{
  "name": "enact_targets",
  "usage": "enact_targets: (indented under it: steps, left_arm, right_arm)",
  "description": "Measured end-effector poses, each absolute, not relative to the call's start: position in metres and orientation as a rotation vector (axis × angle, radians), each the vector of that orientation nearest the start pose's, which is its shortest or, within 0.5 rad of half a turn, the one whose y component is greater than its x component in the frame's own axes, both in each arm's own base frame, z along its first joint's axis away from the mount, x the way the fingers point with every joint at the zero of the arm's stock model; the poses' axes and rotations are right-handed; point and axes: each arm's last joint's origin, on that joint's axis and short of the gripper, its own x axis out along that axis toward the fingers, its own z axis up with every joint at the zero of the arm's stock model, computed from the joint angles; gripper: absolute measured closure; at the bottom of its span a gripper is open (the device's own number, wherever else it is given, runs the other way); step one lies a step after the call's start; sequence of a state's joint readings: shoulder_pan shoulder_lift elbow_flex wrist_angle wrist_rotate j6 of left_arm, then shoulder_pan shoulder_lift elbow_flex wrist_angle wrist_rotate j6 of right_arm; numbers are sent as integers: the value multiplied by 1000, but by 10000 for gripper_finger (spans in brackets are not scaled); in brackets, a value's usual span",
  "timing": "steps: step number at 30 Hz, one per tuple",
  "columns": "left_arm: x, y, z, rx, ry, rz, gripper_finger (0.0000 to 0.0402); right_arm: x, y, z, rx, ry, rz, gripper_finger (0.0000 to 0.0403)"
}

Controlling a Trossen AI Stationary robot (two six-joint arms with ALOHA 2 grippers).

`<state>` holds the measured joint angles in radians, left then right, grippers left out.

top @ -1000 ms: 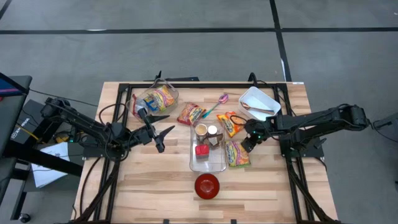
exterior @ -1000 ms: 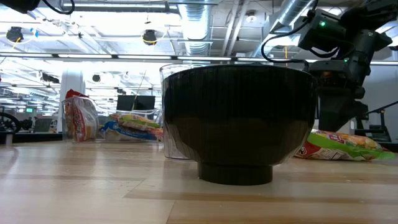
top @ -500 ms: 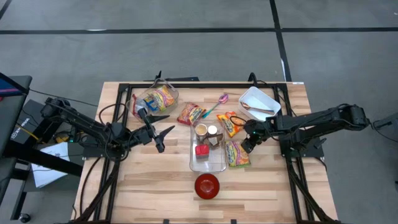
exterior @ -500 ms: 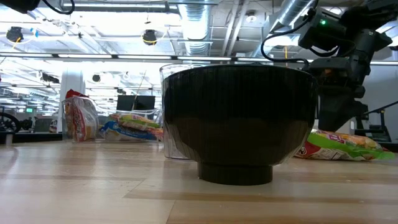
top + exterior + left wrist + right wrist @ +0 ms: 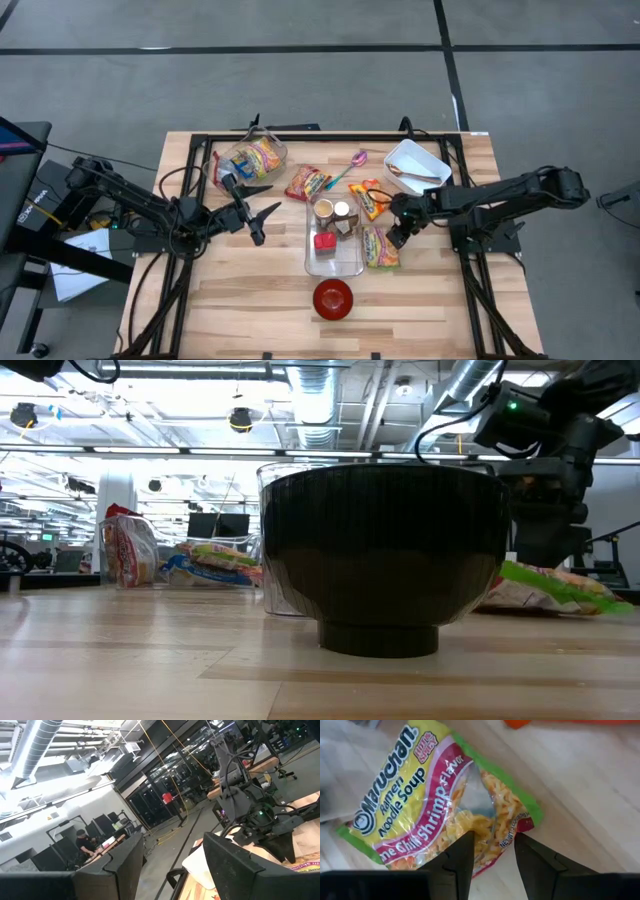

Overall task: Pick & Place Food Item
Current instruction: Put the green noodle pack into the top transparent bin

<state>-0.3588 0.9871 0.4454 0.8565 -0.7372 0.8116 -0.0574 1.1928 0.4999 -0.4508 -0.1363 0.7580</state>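
A ramen noodle packet (image 5: 380, 248), yellow and pink with green ends, lies right of the clear tray (image 5: 349, 266); it also shows in the right wrist view (image 5: 420, 805) and the low view (image 5: 560, 588). My right gripper (image 5: 396, 233) is low at the packet's far right corner, part open at its edge (image 5: 492, 840). My left gripper (image 5: 268, 200) is open and empty above the table's left half, left of the tray; its wrist view looks into the room. My right gripper has its two fingers part open at the ramen packet's edge (image 5: 496, 839) near a corner. The fingers slant down from the table's right. In the low view the packet's side by the gripper is tipped up while the rest stays on the table.
The tray holds two cups (image 5: 333, 210) and a red item (image 5: 324, 241). A red bowl (image 5: 333, 298) stands near the front edge. An orange packet (image 5: 371, 198), a white container (image 5: 417, 165), a red snack packet (image 5: 306, 183) and a clear bowl of packets (image 5: 253, 158) lie farther back.
My right gripper has come down a little. The ramen packet has slid slightly toward the tray, and in the low view its side by the gripper has tipped up from lying flat.
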Motion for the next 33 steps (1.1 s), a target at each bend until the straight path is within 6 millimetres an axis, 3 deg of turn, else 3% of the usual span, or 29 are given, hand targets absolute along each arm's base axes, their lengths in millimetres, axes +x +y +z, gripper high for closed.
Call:
enact_targets:
  steps: [11, 23, 33]
  left_arm:
    - [194, -52, 277, 632, -102, 458, 201]
    - [194, -52, 276, 633, -102, 458, 201]
    - [194, -52, 276, 633, -102, 457, 201]
  right_arm:
    - [191, -12, 151, 785, 1099, -350, 286]
    - [192, -6, 151, 735, 1117, -284, 397]
    - [192, 0, 155, 644, 1130, -191, 402]
